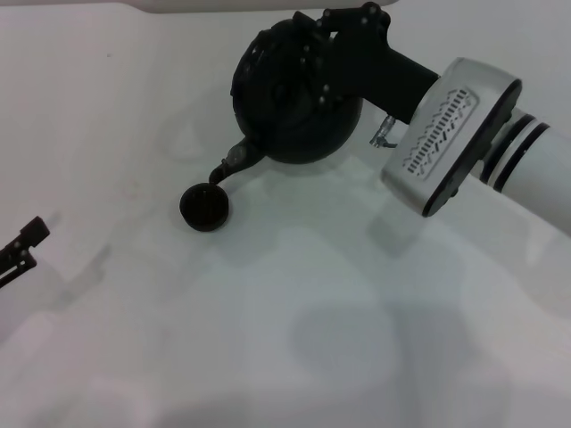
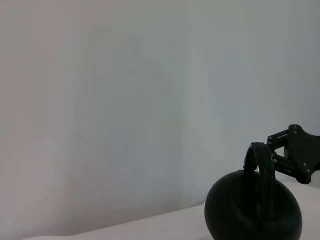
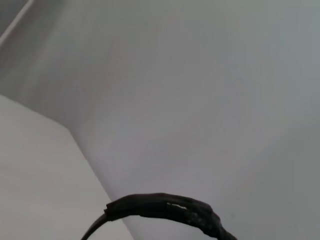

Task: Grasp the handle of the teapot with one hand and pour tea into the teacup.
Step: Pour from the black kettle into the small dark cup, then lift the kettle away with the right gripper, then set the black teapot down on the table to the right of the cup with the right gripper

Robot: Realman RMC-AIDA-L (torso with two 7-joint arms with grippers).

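The matte-black teapot [image 1: 290, 98] is at the back middle of the white table, tipped with its short spout [image 1: 234, 162] pointing down at the teacup. The small dark teacup [image 1: 204, 207] stands just below the spout tip. My right gripper [image 1: 335, 40] reaches in from the right and is shut on the arched handle [image 2: 262, 170] at the pot's top. The left wrist view shows the teapot [image 2: 252, 212] and the right gripper [image 2: 295, 155] from the side. The right wrist view shows only the handle's arc [image 3: 165, 207]. My left gripper [image 1: 22, 245] is parked at the left edge.
The white table [image 1: 357, 312] stretches toward the front with nothing else on it. A pale wall stands behind it. The right arm's silver wrist housing [image 1: 446, 134] hangs over the table's back right.
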